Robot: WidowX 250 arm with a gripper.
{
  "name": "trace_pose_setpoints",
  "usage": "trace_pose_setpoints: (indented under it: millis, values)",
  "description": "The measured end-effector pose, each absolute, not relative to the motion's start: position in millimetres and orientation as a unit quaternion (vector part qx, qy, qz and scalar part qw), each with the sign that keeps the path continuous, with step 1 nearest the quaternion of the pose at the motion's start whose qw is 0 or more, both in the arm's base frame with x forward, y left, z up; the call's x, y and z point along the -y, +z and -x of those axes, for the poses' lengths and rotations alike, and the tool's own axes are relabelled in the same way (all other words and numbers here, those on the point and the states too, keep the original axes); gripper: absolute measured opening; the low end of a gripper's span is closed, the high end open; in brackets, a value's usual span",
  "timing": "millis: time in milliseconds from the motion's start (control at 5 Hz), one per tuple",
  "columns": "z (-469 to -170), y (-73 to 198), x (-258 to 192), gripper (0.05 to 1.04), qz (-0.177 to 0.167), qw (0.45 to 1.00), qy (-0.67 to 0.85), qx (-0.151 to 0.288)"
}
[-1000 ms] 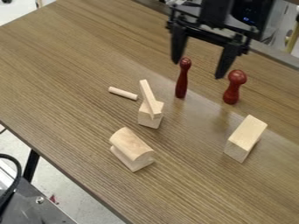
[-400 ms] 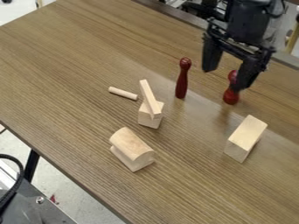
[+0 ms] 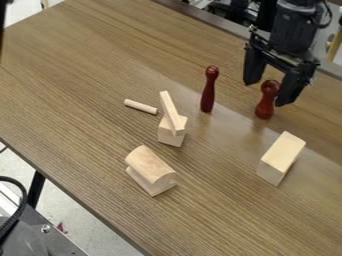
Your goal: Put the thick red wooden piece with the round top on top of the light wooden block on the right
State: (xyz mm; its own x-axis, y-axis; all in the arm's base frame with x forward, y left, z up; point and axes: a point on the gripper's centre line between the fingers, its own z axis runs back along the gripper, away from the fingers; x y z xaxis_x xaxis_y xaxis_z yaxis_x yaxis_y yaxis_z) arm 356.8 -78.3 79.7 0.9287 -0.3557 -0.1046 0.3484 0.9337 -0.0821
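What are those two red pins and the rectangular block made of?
The slim red pin and the stouter red pin look like turned wood under glossy red paint or lacquer, going by their shine, though plastic is possible. The rectangular block looks like bare wood: pale and matte.

Two red pins (image 3: 266,105), one dowel (image 3: 141,106), perhaps five blocks (image 3: 283,151) (some stacked).
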Motion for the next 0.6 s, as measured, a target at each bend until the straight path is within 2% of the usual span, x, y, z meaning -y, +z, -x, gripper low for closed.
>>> trace_pose_setpoints:
  millis: [200,600]
  values:
    - [-359.2,78.9,79.3,1.001,0.031,0.982,-0.181,-0.051]
    - [-372.3,57.3,76.1,0.97,0.015,0.981,-0.189,-0.041]
